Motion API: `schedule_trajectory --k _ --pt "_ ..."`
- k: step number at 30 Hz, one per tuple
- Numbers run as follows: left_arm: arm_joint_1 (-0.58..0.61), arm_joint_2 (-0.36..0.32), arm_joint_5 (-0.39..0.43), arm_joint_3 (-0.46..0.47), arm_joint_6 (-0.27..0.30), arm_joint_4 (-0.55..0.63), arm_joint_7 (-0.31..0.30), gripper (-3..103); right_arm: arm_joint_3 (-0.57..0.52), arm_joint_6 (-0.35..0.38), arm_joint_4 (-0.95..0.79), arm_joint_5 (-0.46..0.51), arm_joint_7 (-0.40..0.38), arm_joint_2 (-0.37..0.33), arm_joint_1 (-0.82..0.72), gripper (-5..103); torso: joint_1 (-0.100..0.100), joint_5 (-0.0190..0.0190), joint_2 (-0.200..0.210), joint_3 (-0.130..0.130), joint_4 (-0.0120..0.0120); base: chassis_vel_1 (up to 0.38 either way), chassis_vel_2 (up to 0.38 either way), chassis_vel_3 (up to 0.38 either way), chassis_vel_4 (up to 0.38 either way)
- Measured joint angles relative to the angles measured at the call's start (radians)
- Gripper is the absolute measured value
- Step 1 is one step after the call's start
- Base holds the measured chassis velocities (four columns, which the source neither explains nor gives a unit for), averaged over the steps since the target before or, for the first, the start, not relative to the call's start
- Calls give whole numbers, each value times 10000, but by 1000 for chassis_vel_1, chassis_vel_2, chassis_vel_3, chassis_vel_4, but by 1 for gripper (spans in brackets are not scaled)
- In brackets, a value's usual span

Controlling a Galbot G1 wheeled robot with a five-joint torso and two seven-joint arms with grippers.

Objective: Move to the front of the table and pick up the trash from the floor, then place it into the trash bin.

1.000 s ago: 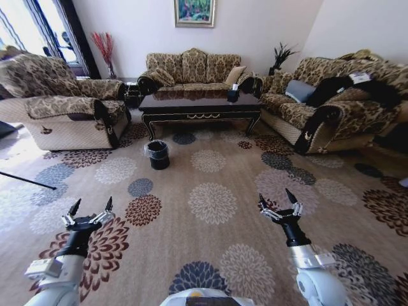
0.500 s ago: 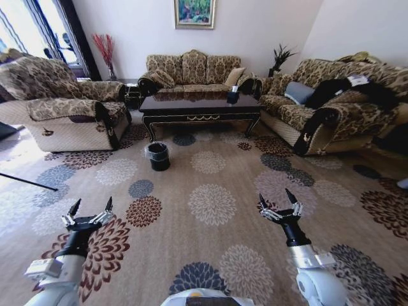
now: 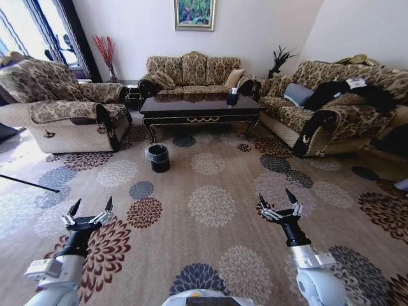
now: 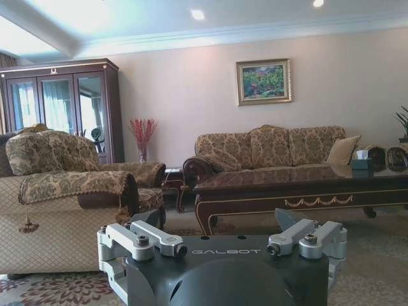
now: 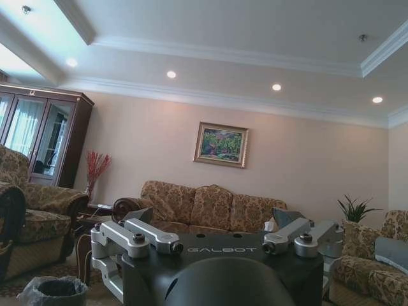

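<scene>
Left gripper (image 3: 90, 205) and right gripper (image 3: 278, 197) hover over the floor (image 3: 210, 204), jaws spread wide and empty; the trash bin (image 3: 158, 156) stands before the table (image 3: 200, 106).

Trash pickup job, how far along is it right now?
Barely started. Done: nothing; the robot stands well back on the floor, with the table far ahead. In hand: nothing; the left gripper and right gripper are both open and empty, held low in front. Left: reaching the table, finding and picking up litter, which isn't discernible here, and dropping it in the trash bin.
</scene>
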State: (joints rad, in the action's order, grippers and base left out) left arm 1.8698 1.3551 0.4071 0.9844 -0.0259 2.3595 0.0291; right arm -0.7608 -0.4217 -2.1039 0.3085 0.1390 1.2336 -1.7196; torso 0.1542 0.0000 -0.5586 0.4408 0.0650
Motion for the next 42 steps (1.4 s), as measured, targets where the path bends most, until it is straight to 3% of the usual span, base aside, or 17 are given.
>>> schedule_trajectory --k 42 --pt "0 0 0 0 0 0 0 100 0 0 0 0 0 0 0 100 719 0 -1775 1060 0 0 0 0 0"
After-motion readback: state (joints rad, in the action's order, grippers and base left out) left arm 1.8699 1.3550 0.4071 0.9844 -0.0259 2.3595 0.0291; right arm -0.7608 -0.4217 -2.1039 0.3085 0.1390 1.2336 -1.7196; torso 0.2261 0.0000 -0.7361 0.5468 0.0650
